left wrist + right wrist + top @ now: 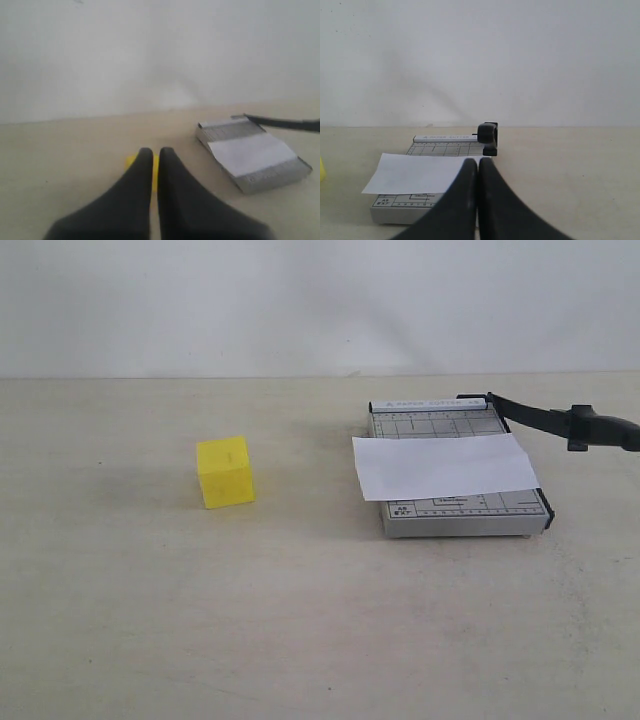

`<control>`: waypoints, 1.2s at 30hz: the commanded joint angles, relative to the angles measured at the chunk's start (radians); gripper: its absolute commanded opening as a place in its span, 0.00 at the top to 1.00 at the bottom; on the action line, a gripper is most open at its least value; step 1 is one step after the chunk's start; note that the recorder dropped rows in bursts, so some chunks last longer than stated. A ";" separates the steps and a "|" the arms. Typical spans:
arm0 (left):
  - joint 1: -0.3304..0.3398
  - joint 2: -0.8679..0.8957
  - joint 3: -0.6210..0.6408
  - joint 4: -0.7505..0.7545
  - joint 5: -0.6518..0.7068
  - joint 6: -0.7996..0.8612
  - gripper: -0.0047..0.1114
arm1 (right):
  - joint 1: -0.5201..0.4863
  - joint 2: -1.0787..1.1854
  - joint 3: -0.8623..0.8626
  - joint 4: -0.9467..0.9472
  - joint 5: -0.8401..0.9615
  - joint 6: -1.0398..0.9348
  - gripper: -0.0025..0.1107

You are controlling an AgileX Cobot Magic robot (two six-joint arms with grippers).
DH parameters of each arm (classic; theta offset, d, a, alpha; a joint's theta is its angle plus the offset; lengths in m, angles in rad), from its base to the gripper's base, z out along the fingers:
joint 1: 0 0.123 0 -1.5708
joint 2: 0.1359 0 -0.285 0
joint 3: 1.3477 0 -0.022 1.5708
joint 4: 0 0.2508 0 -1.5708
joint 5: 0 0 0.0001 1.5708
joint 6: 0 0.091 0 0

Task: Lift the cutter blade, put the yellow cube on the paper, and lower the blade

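Note:
The yellow cube (225,472) rests on the table at the left, well apart from the grey trimmer (455,523). The white paper (445,466) lies across the trimmer's base. The black cutter blade (545,418) is swung up from its hinge, and its thick handle (603,428) hangs out past the trimmer's right side. Neither gripper shows in the exterior view. My left gripper (152,151) is shut and empty, with the cube (129,161) just beyond its tips. My right gripper (478,161) is shut and empty, short of the paper (415,172) and the blade handle (488,135).
A beige tabletop (300,620) carries everything, and a plain white wall (300,300) stands behind it. Bare table lies between the cube and the trimmer. The trimmer (270,177) also lies off to one side in the left wrist view.

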 commanded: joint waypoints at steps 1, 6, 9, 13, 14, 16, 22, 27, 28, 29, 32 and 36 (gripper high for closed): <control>0.003 0.327 -0.125 -0.220 0.110 0.330 0.92 | 0.001 -0.006 -0.001 -0.002 -0.008 0.005 0.98; -0.015 0.713 -0.329 -0.271 0.166 0.395 0.92 | 0.001 -0.006 -0.001 -0.002 -0.008 0.005 0.98; -0.111 0.900 -0.425 -0.210 0.086 0.333 0.92 | 0.001 -0.006 -0.001 -0.002 -0.015 0.005 0.98; -0.325 1.047 -0.519 0.204 -0.128 -0.056 0.92 | 0.001 -0.006 -0.001 -0.002 -0.015 0.005 0.98; -0.365 1.093 -0.545 0.426 -0.159 -0.296 0.92 | 0.001 -0.006 -0.001 -0.002 -0.015 0.005 0.98; -0.408 1.168 -0.594 0.849 -0.088 -0.714 0.92 | 0.001 -0.006 -0.001 -0.002 -0.015 0.005 0.98; -0.510 1.227 -0.648 1.355 0.122 -1.125 0.92 | 0.001 -0.006 -0.001 -0.002 -0.015 0.005 0.98; -0.551 1.196 -0.648 1.325 0.098 -1.129 0.92 | 0.001 -0.006 -0.001 -0.002 -0.015 0.005 0.98; -0.556 1.192 -0.648 1.301 0.093 -1.137 0.92 | 0.001 -0.006 -0.001 -0.002 -0.015 0.005 0.98; -0.556 1.187 -0.648 1.281 0.089 -1.144 0.92 | 0.001 -0.006 -0.001 -0.002 -0.015 0.005 0.98; -0.556 1.169 -0.648 1.186 0.086 -1.150 0.92 | 0.001 -0.006 -0.001 -0.002 -0.015 0.005 0.98; -0.558 1.142 -0.648 1.182 0.083 -1.255 0.92 | 0.001 -0.006 -0.001 -0.002 -0.015 0.005 0.98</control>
